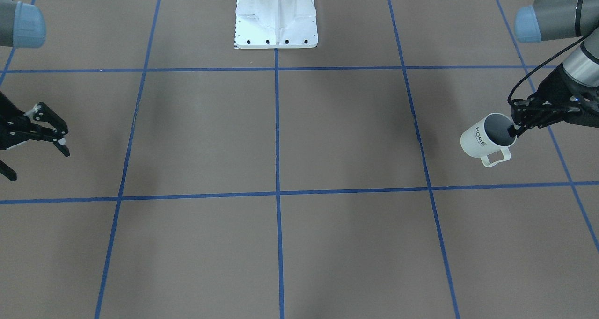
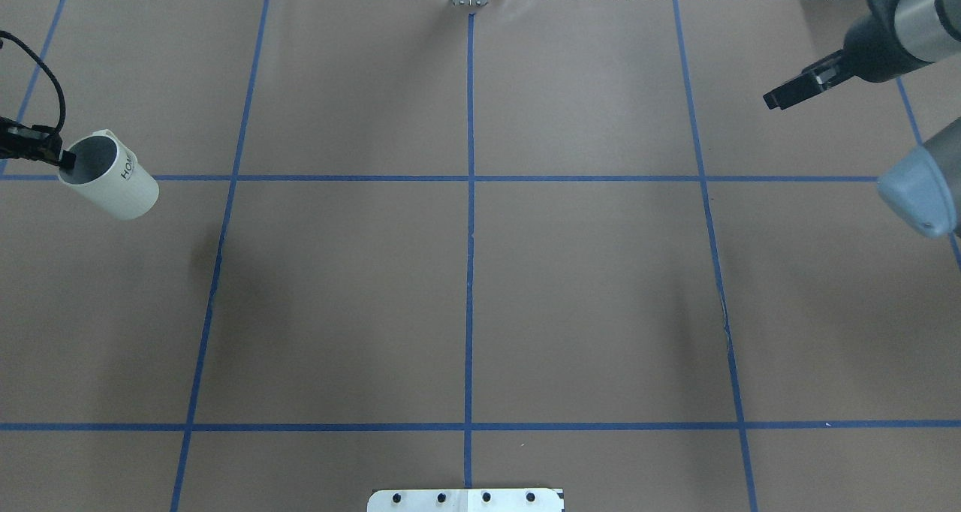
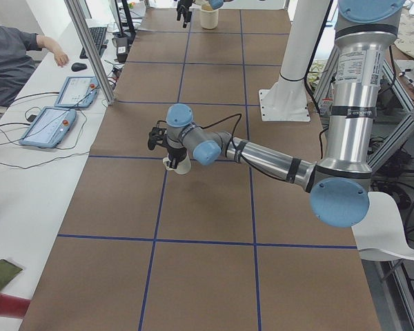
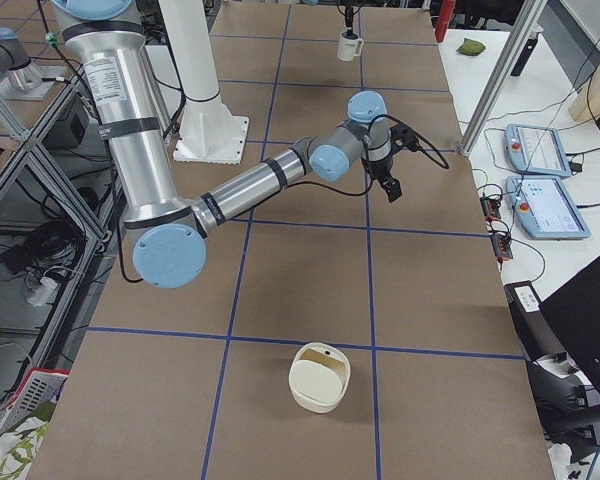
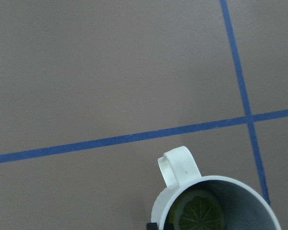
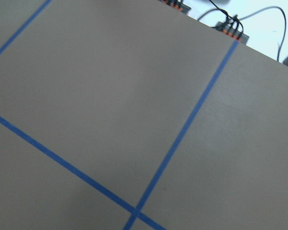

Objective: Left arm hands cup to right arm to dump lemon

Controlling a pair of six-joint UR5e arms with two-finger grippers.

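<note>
My left gripper [image 1: 514,132] is shut on the rim of the white "HOME" cup [image 1: 484,139], one finger inside it. It holds the cup tilted above the table at my far left, handle outward. The cup also shows in the overhead view [image 2: 112,178], with the left gripper [image 2: 64,161] at its rim. The lemon [image 5: 199,212], a yellow-green slice, lies at the bottom of the cup [image 5: 182,182]. My right gripper [image 1: 41,162] is open and empty, far off at the table's other end; the overhead view shows it edge-on [image 2: 788,93].
The white robot base [image 1: 276,24] stands mid-table on my side. A cream tub [image 4: 320,377] sits on the table at its right end. Operator pendants [image 4: 540,180] and a seated person [image 3: 14,52] are beyond the far edge. Blue tape lines grid the brown table.
</note>
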